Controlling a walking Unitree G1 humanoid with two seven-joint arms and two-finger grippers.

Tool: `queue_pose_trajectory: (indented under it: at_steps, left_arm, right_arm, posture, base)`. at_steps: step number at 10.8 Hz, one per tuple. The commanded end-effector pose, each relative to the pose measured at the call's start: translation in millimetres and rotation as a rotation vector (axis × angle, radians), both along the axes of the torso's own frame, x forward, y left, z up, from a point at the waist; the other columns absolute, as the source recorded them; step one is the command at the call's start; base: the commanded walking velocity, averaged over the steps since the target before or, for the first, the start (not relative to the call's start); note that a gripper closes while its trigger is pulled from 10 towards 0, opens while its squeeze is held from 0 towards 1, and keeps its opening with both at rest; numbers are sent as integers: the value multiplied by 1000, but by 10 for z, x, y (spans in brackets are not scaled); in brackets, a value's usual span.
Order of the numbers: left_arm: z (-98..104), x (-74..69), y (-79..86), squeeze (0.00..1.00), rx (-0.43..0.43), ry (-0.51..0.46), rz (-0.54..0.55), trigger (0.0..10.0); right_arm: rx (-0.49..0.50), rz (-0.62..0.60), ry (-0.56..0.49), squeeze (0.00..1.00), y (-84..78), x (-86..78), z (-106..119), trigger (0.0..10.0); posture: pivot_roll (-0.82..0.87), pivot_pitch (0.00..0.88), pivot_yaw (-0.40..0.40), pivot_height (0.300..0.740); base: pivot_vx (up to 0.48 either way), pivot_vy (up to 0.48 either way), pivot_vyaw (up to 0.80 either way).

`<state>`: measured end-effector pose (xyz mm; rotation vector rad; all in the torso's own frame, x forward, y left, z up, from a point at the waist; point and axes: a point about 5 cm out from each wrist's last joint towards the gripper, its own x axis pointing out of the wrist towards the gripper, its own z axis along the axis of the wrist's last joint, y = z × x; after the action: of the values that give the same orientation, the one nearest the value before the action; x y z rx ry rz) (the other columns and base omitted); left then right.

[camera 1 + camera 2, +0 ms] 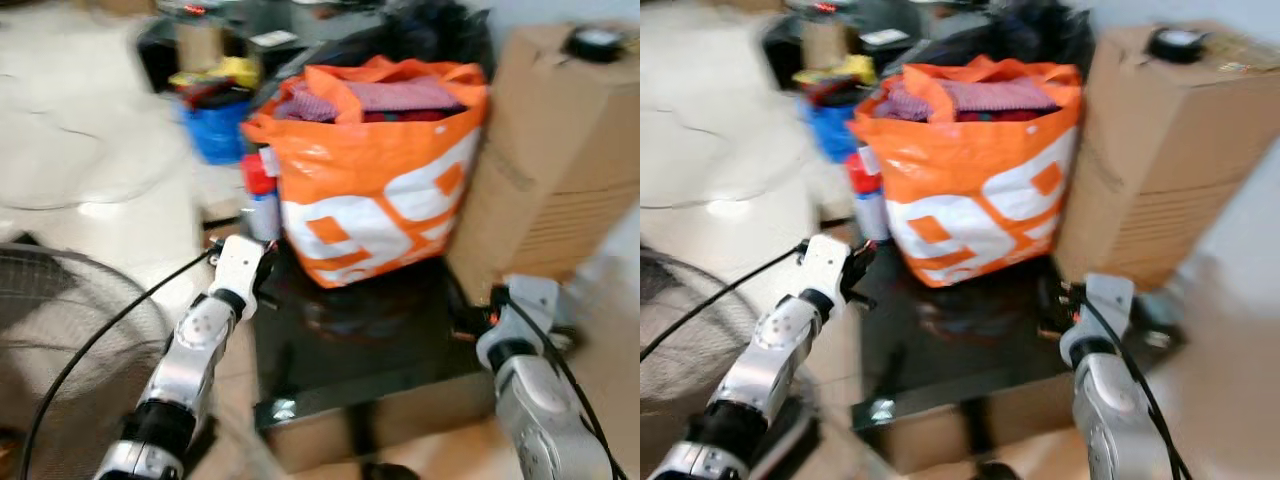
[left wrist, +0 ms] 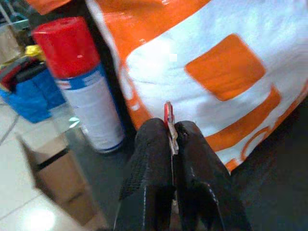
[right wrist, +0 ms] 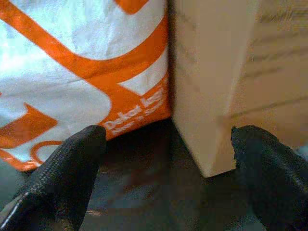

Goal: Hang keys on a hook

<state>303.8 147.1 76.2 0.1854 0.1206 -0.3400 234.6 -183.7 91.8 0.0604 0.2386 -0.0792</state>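
- Orange and white, a bag (image 1: 375, 170) stuffed with red and pink cloth stands on a glossy black table (image 1: 360, 345).
- Left gripper (image 2: 171, 132) is at the table's left edge, close to the bag; its fingers are pressed together on a thin red and silver piece, the key (image 2: 168, 118), whose tip sticks out between them.
- Just beside that gripper, at the bag's left corner, stands a spray can (image 2: 84, 86) with a red cap.
- Right gripper (image 3: 168, 144) sits over the table's right side, facing the gap where the bag meets a cardboard box (image 1: 560, 150); its fingers (image 3: 72, 159) are spread wide, holding nothing.
- A blue bin (image 1: 215, 125) stands on the pale floor behind the can.
- A fan grille (image 1: 70, 330) fills the near left.
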Motion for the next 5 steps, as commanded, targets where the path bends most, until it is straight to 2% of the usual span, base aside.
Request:
queue_pose_trajectory:
  at_steps: [1, 3, 5]
  left_arm:
    - [52, -15, 49, 0, 17, -20, 29, 10000]
    - [69, -41, 94, 0, 29, -26, 45, 10000]
    - [126, -3, 79, 0, 48, -37, 27, 10000]
  right_arm:
    - [-4, 33, 10, 0, 29, 55, -19, 10000]
    - [3, 24, 22, 0, 38, 112, -41, 10000]
    - [-21, 13, 49, 0, 44, 128, -73, 10000]
  posture:
    - [-109, 0, -20, 740]
    - [-95, 0, -21, 740]
    - [-99, 0, -7, 740]
  base:
    - [0, 0, -800]
    - [0, 0, -800]
    - [0, 0, -800]
